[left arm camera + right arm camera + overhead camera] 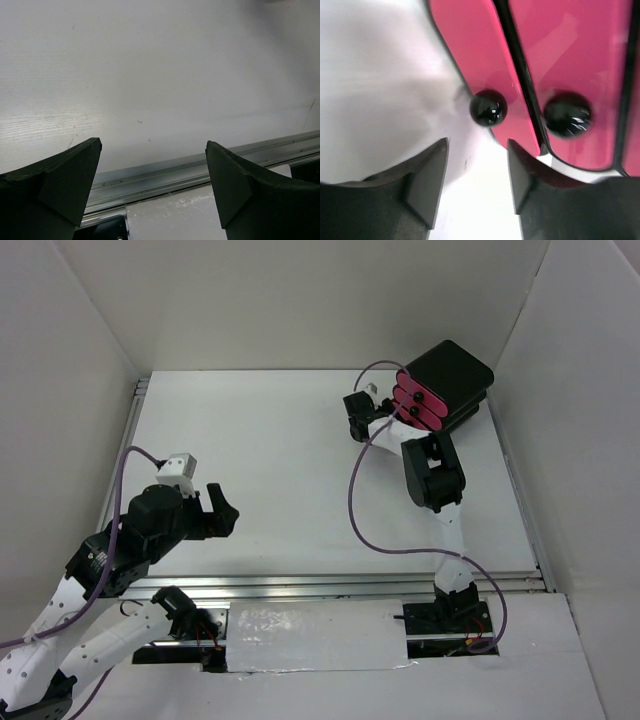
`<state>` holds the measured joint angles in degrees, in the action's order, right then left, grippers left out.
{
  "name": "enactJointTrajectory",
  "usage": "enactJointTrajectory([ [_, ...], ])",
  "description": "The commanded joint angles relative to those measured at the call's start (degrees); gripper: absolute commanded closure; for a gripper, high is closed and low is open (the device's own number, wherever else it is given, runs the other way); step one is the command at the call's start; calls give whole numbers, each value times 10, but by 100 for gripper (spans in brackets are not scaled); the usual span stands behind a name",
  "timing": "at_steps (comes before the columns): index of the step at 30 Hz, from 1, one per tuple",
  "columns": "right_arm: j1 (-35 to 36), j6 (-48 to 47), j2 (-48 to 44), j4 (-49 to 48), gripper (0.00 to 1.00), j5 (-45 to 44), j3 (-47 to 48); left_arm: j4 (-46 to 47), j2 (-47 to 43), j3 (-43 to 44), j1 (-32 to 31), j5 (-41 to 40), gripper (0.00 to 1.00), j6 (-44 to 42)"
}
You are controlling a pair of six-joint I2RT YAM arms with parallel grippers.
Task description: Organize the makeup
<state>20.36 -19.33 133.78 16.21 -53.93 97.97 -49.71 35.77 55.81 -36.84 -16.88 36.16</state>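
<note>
Makeup does not show in any of the three views; whether it lies inside the drawers cannot be told.

A glossy black rectangular box stands at the far right corner of the white table, turned at an angle, its three plain pink drawer fronts facing the near left. All three drawers look closed. In the right wrist view two round black shiny knobs sit on neighbouring pink fronts.

The right gripper is just in front of the drawers. Its jaws are parted and grasp nothing, and one knob lies just beyond the gap between them, untouched.

The left gripper hangs over the near left part of the table. Its jaws are spread wide and empty, above bare white surface beside the aluminium rail along the near edge.
</note>
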Motion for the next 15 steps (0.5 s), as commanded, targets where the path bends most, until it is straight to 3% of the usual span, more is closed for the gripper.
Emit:
enactJointTrajectory([
  [1,30,17,-77,-47,38,12,-2,10,-5,0,0,-11,1,-2],
  [5,35,72,-37,49,40,-4,57,10,-17,-1,0,-14,1,0],
  [11,72,93,-108,3,39,-14,-32,13,-34,-4,0,-15,0,0],
  [15,119,198,-198,123,43,148,-57,8,-35,-2,0,-23,1,5],
])
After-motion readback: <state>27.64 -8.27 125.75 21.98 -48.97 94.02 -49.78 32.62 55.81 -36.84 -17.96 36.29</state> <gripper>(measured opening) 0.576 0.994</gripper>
